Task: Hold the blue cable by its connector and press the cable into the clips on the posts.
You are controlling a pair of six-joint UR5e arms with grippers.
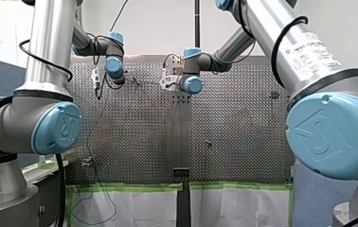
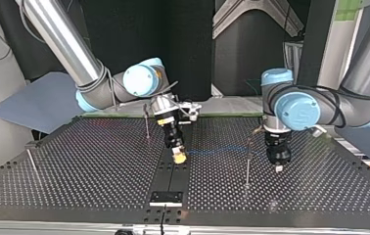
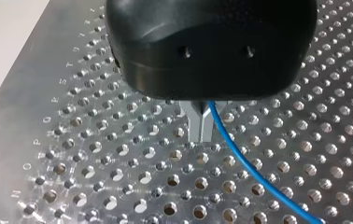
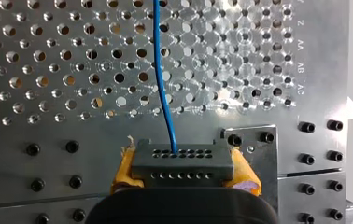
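Note:
In the right wrist view my right gripper (image 4: 182,168) is shut on a dark multi-hole connector (image 4: 182,158), its yellow pads (image 4: 124,170) at both ends. The thin blue cable (image 4: 162,79) leaves the connector and runs away over the perforated plate. In the left wrist view my left gripper (image 3: 201,133), with metal fingers, is shut on the blue cable (image 3: 249,172) just above the plate. In the top view my right gripper (image 2: 178,156) hangs near the plate's centre and my left gripper (image 2: 279,168) to its right. The cable (image 2: 217,150) stretches between them past a thin post (image 2: 247,161).
Further posts stand at the top view's left edge (image 2: 31,159) and behind my right gripper (image 2: 147,122). A black bracket (image 2: 166,197) sits on the plate's near centre strip. Bolt heads (image 4: 307,127) line the plate edge beside the connector.

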